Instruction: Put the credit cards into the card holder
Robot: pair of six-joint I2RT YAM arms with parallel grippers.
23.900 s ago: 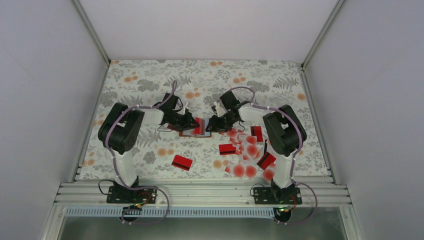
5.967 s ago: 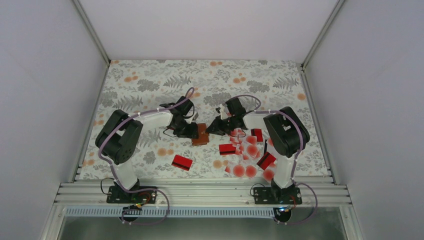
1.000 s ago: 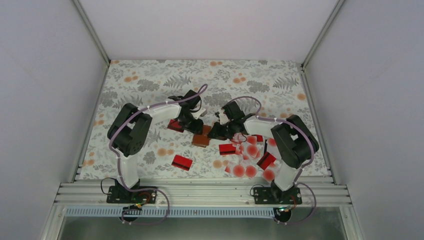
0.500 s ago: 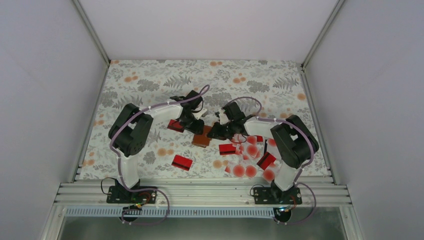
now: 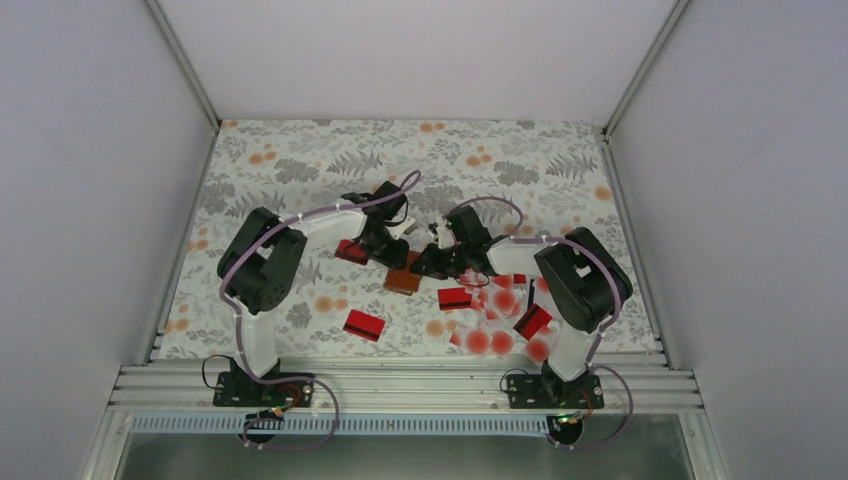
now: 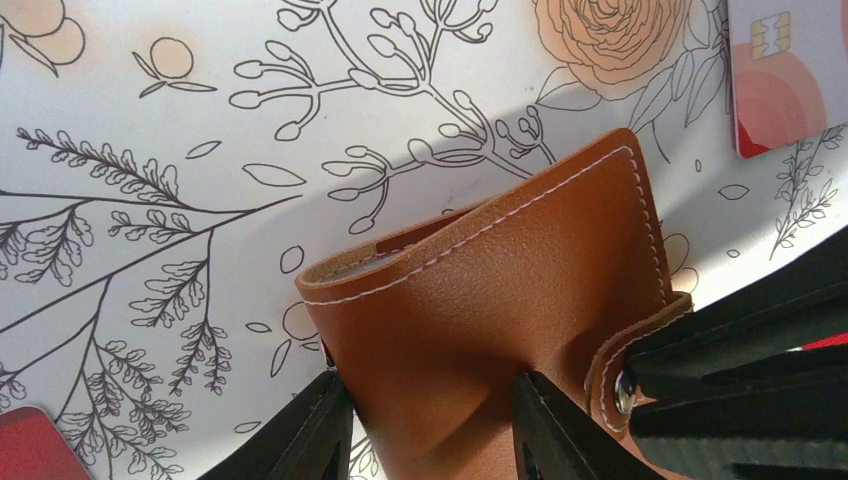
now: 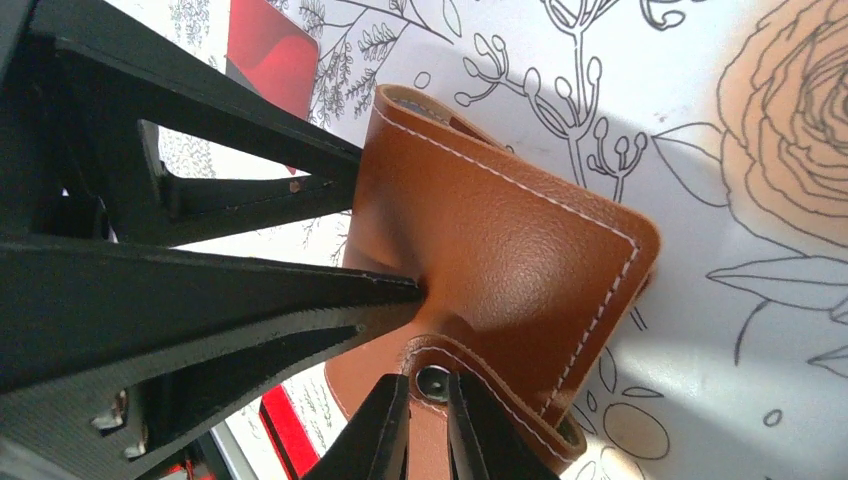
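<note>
The card holder [image 5: 404, 273] is a brown leather wallet, folded shut, at the table's middle. My left gripper [image 5: 389, 256] is part open on its body; in the left wrist view [image 6: 432, 405] the fingers dent the leather of the card holder [image 6: 480, 290]. My right gripper [image 5: 428, 263] is shut on the wallet's snap strap [image 7: 432, 383], its fingertips [image 7: 388, 425] on either side of the metal snap on the card holder [image 7: 500, 240]. Several credit cards [image 5: 495, 305], red and whitish with red dots, lie in a heap to the right.
One red card [image 5: 364, 324] lies alone near the front left. Another red card [image 5: 350, 250] lies under my left forearm and shows in the right wrist view [image 7: 270, 50]. A whitish card with a red dot [image 6: 785, 70] lies just past the wallet. Grey walls enclose the floral table.
Long ago the wallet lay open between the grippers; now it is folded shut. Over the last second both grippers stay at the wallet, and the right arm's elbow has shifted slightly left.
</note>
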